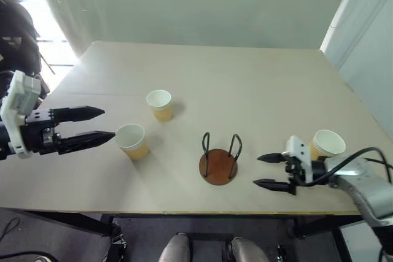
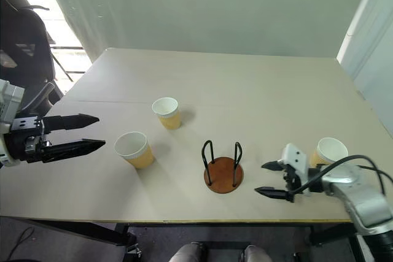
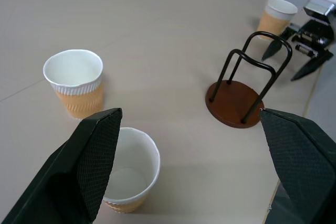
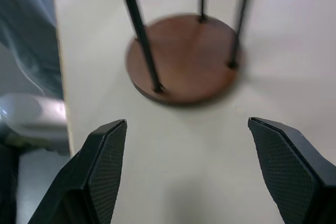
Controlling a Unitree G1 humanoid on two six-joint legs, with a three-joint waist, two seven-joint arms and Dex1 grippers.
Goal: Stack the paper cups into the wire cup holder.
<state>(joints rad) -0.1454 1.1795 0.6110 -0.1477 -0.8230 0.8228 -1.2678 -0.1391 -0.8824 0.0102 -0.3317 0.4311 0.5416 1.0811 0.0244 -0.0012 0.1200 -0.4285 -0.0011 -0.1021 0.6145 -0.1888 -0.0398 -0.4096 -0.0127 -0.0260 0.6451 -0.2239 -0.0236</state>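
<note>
The wire cup holder (image 1: 218, 161) is seen standing empty near the front edge of the desk (image 1: 245, 84), with the right gripper (image 1: 270, 170) just beside it, fingers spread on nothing. Three paper cups (image 1: 132, 141) are set upright and apart; one is partly hidden behind the right wrist. The left gripper (image 1: 92, 125) is held spread beside the nearest cup, contact hard to judge.

I'm seeing bare table (image 1: 258, 84) lying between the wire cup holder (image 1: 219, 159) and the right gripper; two paper cups (image 1: 132, 141) are crowding its left approach.
</note>
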